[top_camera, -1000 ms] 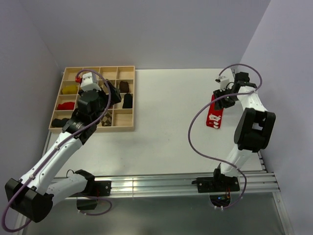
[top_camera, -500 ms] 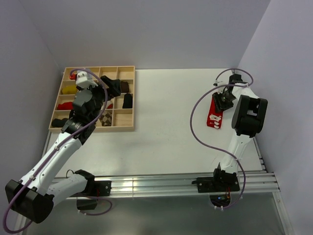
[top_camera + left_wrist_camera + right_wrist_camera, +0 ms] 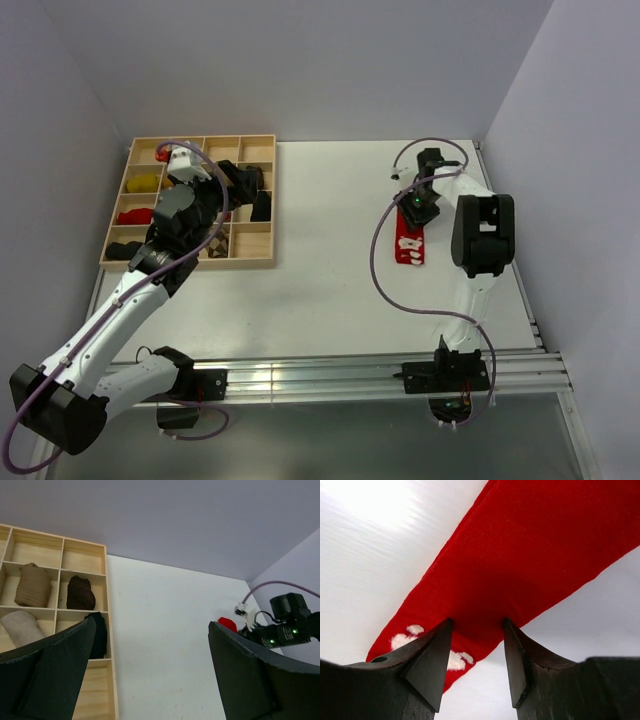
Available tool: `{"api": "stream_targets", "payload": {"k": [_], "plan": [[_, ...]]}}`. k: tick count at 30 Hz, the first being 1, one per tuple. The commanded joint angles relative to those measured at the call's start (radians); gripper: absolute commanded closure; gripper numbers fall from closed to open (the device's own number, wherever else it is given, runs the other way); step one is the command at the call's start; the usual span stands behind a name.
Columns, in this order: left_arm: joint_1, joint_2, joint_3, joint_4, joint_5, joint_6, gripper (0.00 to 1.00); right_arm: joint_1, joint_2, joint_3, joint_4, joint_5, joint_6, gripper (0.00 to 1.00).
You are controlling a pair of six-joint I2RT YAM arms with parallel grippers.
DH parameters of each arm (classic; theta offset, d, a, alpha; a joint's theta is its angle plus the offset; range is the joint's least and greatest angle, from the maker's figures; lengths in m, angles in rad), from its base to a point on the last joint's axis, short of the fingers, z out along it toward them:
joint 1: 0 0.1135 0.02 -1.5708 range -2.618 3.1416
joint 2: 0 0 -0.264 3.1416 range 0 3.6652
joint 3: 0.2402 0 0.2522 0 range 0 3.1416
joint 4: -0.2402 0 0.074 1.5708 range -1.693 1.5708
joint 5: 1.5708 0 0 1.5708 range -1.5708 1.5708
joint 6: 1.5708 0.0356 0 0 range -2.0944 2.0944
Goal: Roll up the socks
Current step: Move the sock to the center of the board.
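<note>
1. Found the red sock (image 3: 410, 245) stretched flat on the counter (image 3: 330, 200) toward its right side, white marks at the near end, far end under the right hand (image 3: 418, 205). Not yet rolled.
2. Noted the right hand's jaws drawn roughly halfway together in the wrist view, tips bearing on one edge of the red fabric. Judged them to be merely pressing on it rather than pinching a fold of it.
3. Judged the step in hand to be sliding this sock flat across the counter to the left.
4. Recommended a low, steady pull to hold the fabric flat, then a tight first turn. Expected a loose first turn to end in a slack, lopsided roll.
5. Advised against lifting high. Took the knit for thin and limp, likely to sag and twist out of a narrow pinch.
6. Observed the left hand (image 3: 151, 625) spread wide and empty above the wooden tray (image 3: 250, 264) at the counter's far left, well apart from the red sock.
7. Recorded the black sock (image 3: 261, 205) in a compartment of the tray's right column, and the argyle sock (image 3: 216, 246) in a near-row compartment, partly hidden by the left arm. Judged both to be awaiting their turn.
8. Saw small bundles (image 3: 80, 592) in other compartments.
9. Suggested bringing the left hand across to pin the free end during the roll.
</note>
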Motion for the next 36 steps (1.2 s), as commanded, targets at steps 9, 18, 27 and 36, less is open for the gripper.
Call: {"api": "stream_targets", "payload": {"k": [9,18,27,36], "plan": [[-0.027,-0.005,-0.001,-0.004,0.072,-0.012,0.01,0.189,0.063,0.133,-0.015,-0.26,0.304,0.48],[-0.045,0.02,-0.03,0.025,0.056,-0.05,0.01,0.216,-0.084,0.031,0.088,-0.215,0.303,0.48],[-0.062,0.007,-0.041,0.028,-0.043,-0.026,0.0,0.213,-0.354,-0.204,0.146,-0.164,-0.049,0.46],[-0.061,0.037,-0.018,-0.012,-0.109,-0.033,0.0,0.22,-0.486,-0.458,0.229,-0.22,-0.438,0.46]]}}
